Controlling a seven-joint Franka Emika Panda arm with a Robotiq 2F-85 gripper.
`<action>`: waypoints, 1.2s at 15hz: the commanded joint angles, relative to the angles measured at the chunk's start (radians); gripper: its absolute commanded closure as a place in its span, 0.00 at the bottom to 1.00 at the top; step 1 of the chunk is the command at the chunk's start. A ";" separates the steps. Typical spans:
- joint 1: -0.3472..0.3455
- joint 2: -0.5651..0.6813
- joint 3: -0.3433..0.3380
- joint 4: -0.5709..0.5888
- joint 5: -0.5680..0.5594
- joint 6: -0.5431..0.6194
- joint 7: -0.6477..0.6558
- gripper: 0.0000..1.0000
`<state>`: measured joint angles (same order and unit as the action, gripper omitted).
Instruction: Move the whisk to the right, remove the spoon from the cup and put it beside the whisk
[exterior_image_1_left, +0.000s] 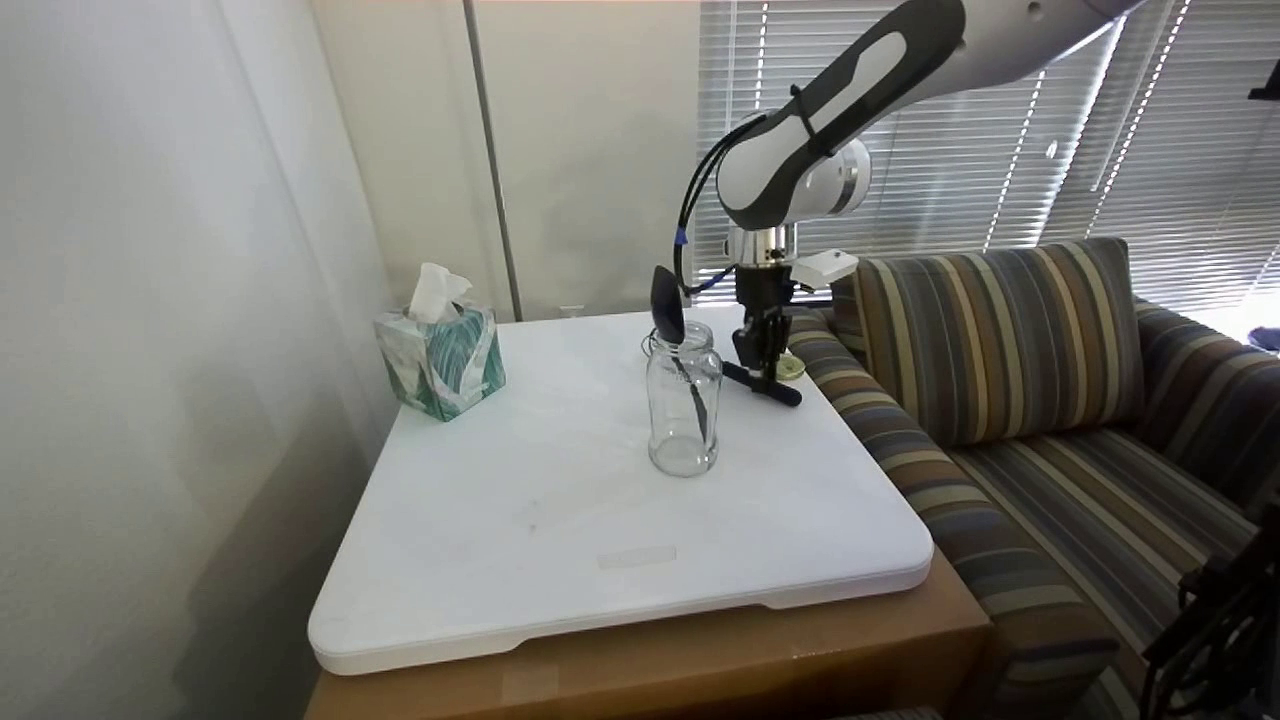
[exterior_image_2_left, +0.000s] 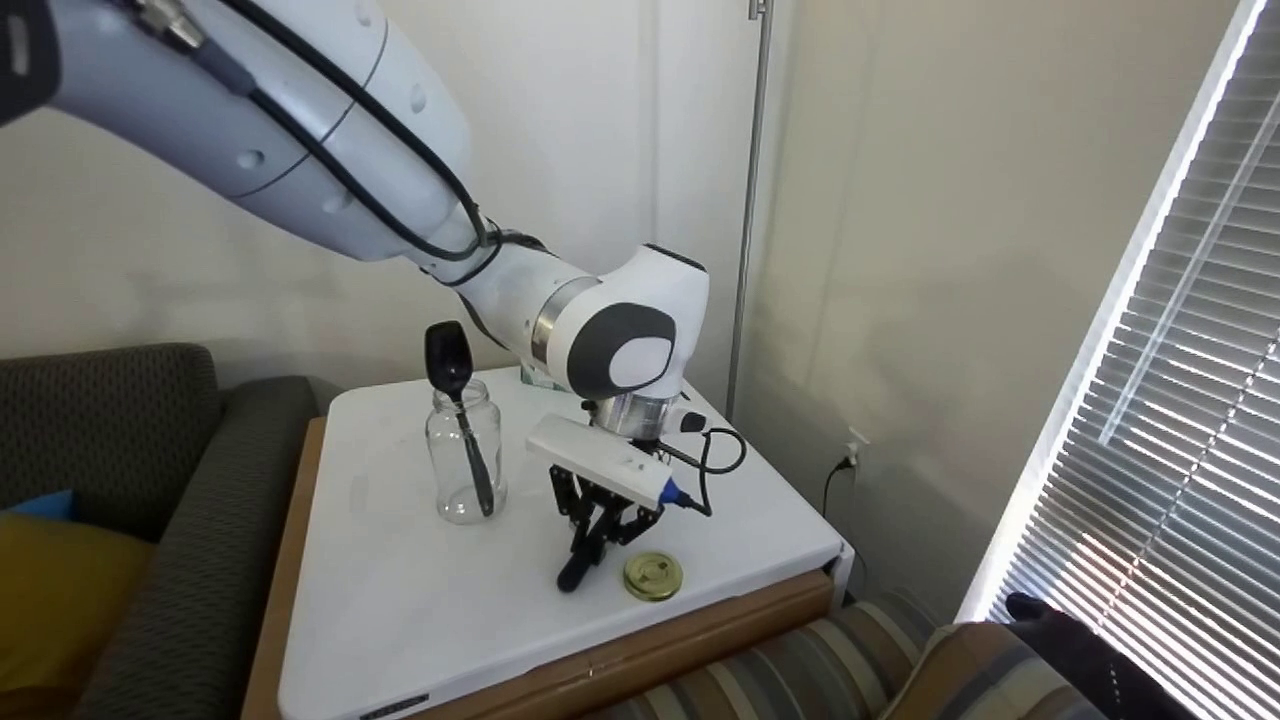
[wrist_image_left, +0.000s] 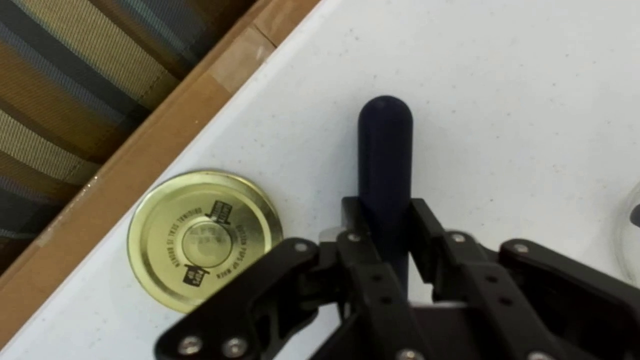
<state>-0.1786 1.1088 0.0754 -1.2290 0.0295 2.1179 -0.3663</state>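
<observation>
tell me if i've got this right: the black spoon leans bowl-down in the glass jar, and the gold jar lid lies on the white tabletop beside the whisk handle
Not quite: the black spoon leans bowl-up in the glass jar, as both exterior views show. The gold jar lid does lie on the white tabletop beside the whisk handle.

One whisk (wrist_image_left: 385, 160), one black spoon (exterior_image_2_left: 449, 358), one glass cup (exterior_image_1_left: 671, 410), one gold lid (wrist_image_left: 206, 242), one tissue box (exterior_image_1_left: 446, 362)
</observation>
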 joint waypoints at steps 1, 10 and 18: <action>-0.007 0.021 -0.004 0.016 0.016 0.009 0.022 0.94; 0.037 -0.208 -0.023 -0.208 -0.060 0.075 0.005 0.14; 0.149 -0.501 -0.029 -0.403 -0.227 0.005 -0.022 0.00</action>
<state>-0.0682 0.7304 0.0668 -1.5199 -0.1427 2.1413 -0.3832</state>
